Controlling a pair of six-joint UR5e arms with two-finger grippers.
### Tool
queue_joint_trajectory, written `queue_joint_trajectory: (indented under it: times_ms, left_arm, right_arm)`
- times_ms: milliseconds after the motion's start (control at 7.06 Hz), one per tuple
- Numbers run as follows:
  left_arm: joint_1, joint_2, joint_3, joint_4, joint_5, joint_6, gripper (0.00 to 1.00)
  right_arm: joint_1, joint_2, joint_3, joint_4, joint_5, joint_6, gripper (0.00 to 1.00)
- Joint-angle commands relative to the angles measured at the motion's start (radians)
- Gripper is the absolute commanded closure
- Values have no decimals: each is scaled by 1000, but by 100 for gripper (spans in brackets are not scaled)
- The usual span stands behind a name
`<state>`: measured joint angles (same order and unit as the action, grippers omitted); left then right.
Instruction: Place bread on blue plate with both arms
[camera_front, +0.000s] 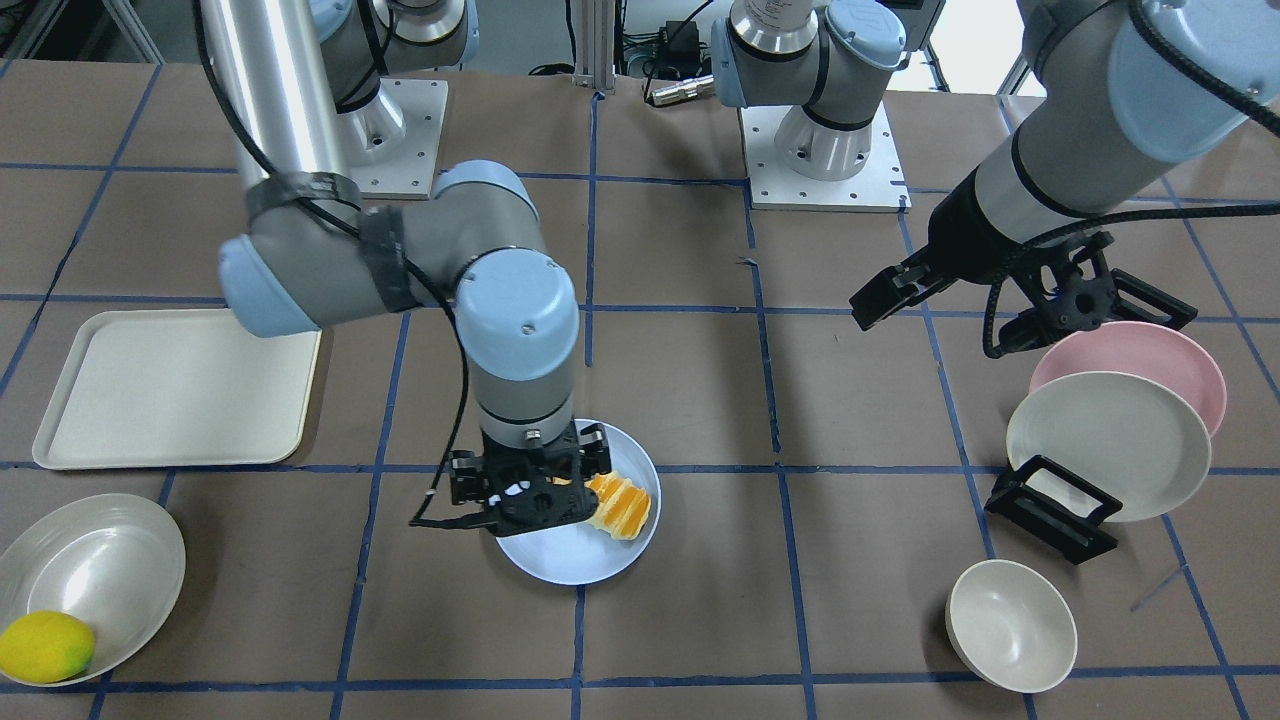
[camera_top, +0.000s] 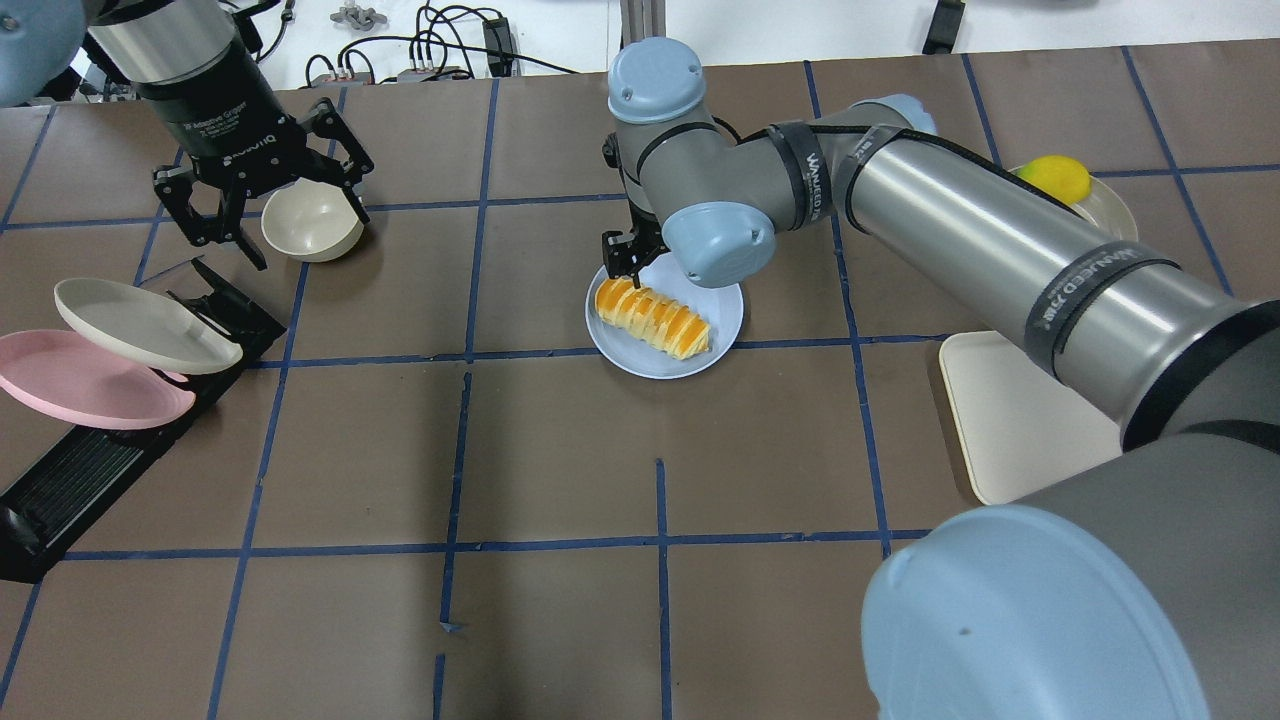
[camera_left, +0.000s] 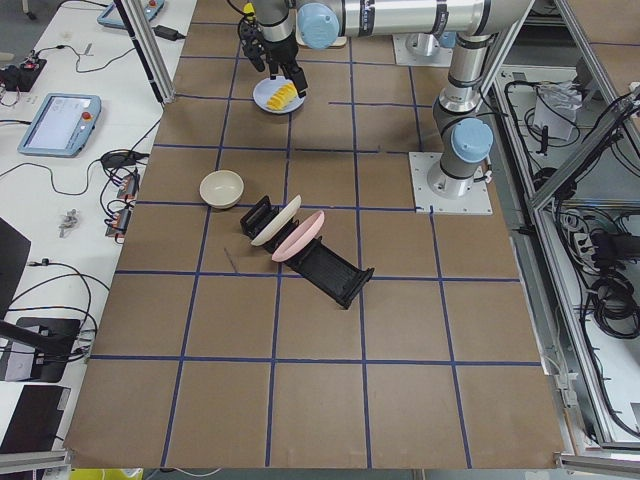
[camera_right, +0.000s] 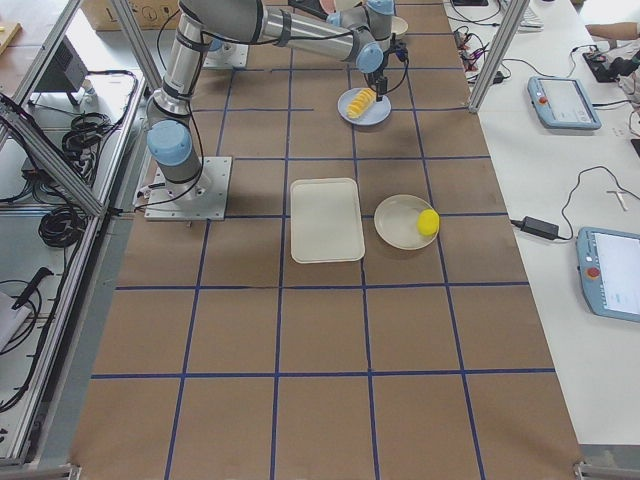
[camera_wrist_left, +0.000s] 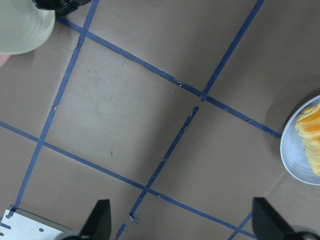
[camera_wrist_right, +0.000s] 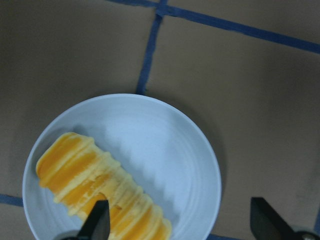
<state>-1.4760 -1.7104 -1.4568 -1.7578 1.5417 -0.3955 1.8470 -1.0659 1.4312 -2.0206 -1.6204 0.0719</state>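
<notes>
The bread (camera_top: 652, 320) lies flat on the blue plate (camera_top: 640, 366) near the table's middle; both also show in the front view, bread (camera_front: 622, 506) on plate (camera_front: 570, 562). My right gripper (camera_front: 530, 490) hangs just above the plate's edge, open and empty. In the right wrist view its fingertips (camera_wrist_right: 99, 220) stand wide apart over the bread (camera_wrist_right: 100, 187) and plate (camera_wrist_right: 160, 140). My left gripper (camera_top: 305, 238) is open and empty, high above bare table between the blue plate and the rack. The left wrist view catches the plate's edge (camera_wrist_left: 295, 160).
A pink plate (camera_top: 80, 380) and a cream plate (camera_top: 140, 325) lean in a black rack (camera_top: 90, 470) at the left. A cream tray (camera_top: 1010, 420) lies at the right. A shallow bowl (camera_front: 90, 570) holds a yellow lemon (camera_front: 45, 647).
</notes>
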Motion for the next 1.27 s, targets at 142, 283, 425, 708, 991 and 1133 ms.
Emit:
queue_joint_trajectory:
  times_ms: [142,283,425,708,991,1133]
  left_arm:
    - [-29,80,-193,247,54,-6,1]
    - [-32,86,-221,305,55,-9,1]
    - [-32,84,-226,305,60,-9,0]
    - [-33,92,-227,305,60,-11,0]
    - [-35,97,-234,305,54,6,0]
    - [-36,91,-235,304,54,59,0]
  right_arm:
    - [-173,-198,-20,274,8,-43,0]
    - [-187,-250,-14,346,4,-43,0]
    - [-202,-316,-3,431,-1,-44,0]
    - [-262,-432,53,549,-2,-40,0]
    - [-302,-538,176,519,4,-38,0]
    - [-307,-545,181,519,1,-40,0]
